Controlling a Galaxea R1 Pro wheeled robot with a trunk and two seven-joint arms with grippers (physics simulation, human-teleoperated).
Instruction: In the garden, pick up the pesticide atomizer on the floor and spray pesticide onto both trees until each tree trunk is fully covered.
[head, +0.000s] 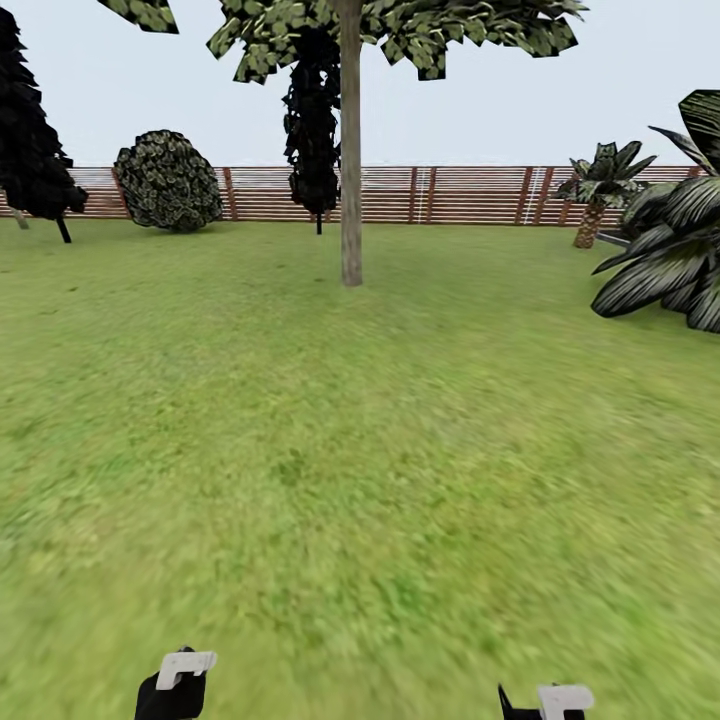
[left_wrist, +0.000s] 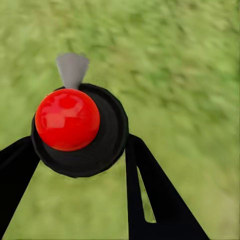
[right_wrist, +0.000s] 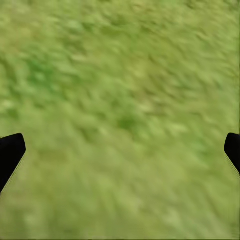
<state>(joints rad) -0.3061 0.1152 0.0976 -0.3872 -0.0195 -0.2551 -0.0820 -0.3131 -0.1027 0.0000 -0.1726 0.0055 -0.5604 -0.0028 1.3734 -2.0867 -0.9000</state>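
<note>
The left gripper (left_wrist: 80, 165) clamped the atomizer (left_wrist: 67, 120); the right gripper (right_wrist: 120, 150) hung open. The tree trunk (head: 350, 170) stood far ahead, so spraying from there would likely fall short.

No readable text, labels, numbers — none anywhere

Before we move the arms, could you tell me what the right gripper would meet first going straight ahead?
Probably just the lawn: nothing lies between the open right gripper and the grass, though depth is unclear.

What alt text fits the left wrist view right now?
The left claw grips the pesticide atomizer, seen end-on: a red ball on a black round body with a grey nozzle, above blurred green lawn.
</note>
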